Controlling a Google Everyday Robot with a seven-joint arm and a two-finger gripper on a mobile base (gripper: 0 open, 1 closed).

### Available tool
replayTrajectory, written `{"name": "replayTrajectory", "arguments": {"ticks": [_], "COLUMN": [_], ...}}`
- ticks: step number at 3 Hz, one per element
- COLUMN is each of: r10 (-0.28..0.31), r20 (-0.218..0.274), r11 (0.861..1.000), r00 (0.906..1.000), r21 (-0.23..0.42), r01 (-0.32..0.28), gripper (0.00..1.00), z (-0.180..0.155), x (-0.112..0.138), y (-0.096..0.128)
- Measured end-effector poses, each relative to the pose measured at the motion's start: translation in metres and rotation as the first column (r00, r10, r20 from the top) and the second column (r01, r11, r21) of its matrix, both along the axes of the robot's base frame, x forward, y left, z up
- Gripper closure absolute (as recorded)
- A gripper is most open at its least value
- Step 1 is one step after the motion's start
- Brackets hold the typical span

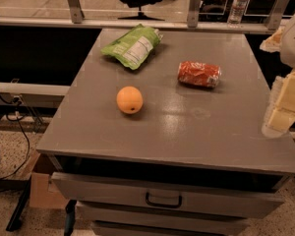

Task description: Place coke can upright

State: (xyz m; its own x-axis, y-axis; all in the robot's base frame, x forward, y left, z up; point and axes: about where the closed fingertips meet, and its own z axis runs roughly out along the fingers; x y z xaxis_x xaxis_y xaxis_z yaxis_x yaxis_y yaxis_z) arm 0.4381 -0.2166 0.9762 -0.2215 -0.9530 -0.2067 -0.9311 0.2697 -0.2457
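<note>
A red coke can [199, 74] is lying on its side toward the right rear of a grey cabinet top [187, 132], its silver ends pointing left and right. It is touching nothing else. An orange [130, 100] is sitting left of centre, nearer the camera than the can. A green snack bag [132, 45] is lying flat at the back left, its printed label facing up. The robot's gripper [285, 104], pale and partly cut off by the frame, is hanging at the right edge, well apart from the can and seemingly over the cabinet's right rim. Whether it is spread or pressed together cannot be told. Below the top, a drawer [226, 200] with a dark handle [163, 199] is facing the camera. A clear water bottle [238, 4] is standing behind the cabinet.
</note>
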Motion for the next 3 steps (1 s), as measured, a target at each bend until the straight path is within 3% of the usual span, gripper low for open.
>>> {"name": "replayTrajectory", "arguments": {"ticks": [1,2,3], "r10": [0.0,-0.003,0.03], "r20": [0.0,0.019,0.036], "r11": [1.0,0.999,0.998], "r00": [1.0,0.9998,0.9989], "r21": [0.0,0.032,0.045], "r01": [0.0,0.003,-0.032], "gripper": [0.0,0.0,0.0], "z": [0.0,0.004,0.001], "x": [0.0,0.016,0.052], "y": [0.0,0.001,0.001]}}
